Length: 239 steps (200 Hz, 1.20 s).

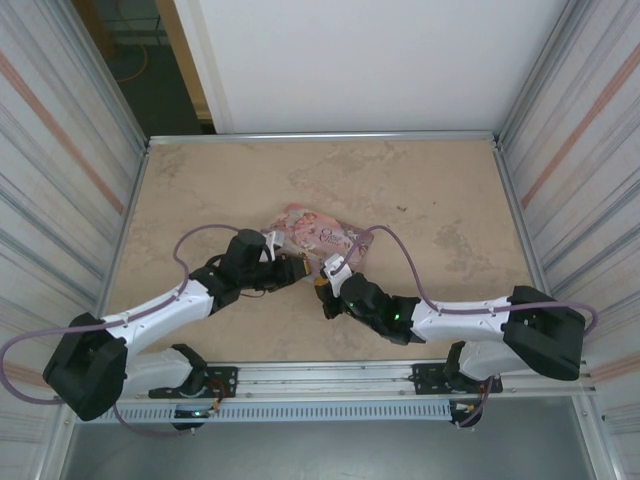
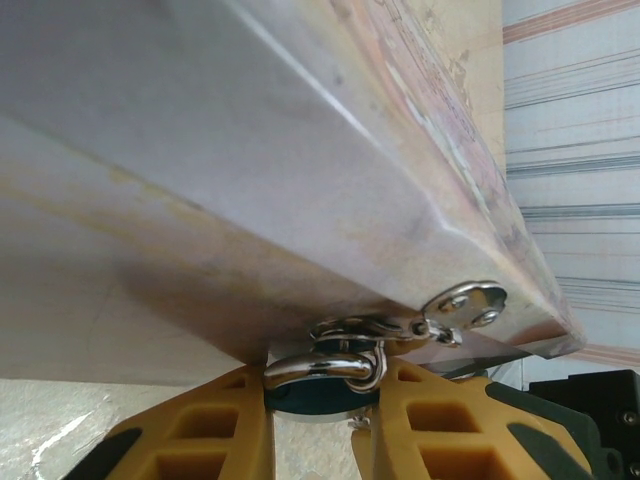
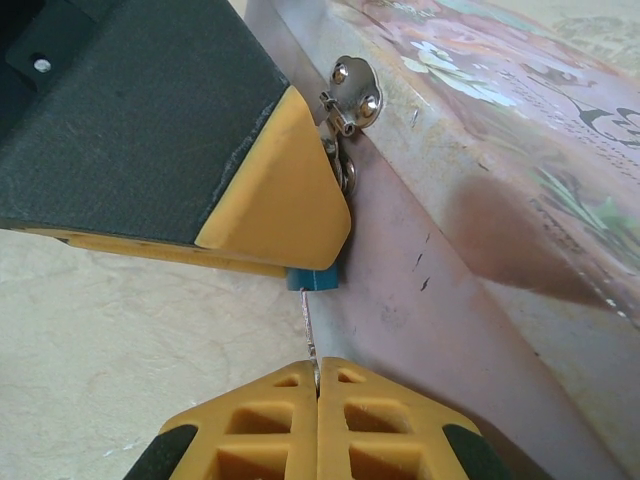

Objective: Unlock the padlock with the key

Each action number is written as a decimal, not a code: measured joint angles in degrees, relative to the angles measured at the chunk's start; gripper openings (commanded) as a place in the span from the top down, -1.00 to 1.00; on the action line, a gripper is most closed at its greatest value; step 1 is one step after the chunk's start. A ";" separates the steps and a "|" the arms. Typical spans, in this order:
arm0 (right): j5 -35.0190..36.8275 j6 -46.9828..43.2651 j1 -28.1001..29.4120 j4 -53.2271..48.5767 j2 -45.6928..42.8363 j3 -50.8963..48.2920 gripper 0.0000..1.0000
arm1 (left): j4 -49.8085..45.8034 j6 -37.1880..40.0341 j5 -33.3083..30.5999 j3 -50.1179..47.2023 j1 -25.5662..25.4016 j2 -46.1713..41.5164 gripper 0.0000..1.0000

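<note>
The padlock (image 3: 312, 279) hung from the hasp (image 3: 355, 90) of the pink tin (image 3: 480, 120), clamped in the left gripper (image 2: 322, 402), and the right gripper (image 3: 317, 385), pinched shut on the thin key (image 3: 308, 335), could well bend it by twisting off-axis.

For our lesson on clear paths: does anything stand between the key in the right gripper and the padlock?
Nothing visible does. The thin key runs straight from the right gripper up to the underside of the padlock, which the left gripper clamps against the wall of the pink tin.
</note>
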 measured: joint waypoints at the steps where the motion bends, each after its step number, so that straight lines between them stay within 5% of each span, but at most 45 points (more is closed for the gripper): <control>1: 0.00 0.00 0.00 0.00 0.02 0.00 1.00 | -0.02 0.00 -0.02 0.00 0.00 0.00 0.52; 239: 2.01 0.04 0.90 -1.20 1.25 0.70 1.00 | -0.96 0.02 -0.24 0.11 0.00 -0.59 0.50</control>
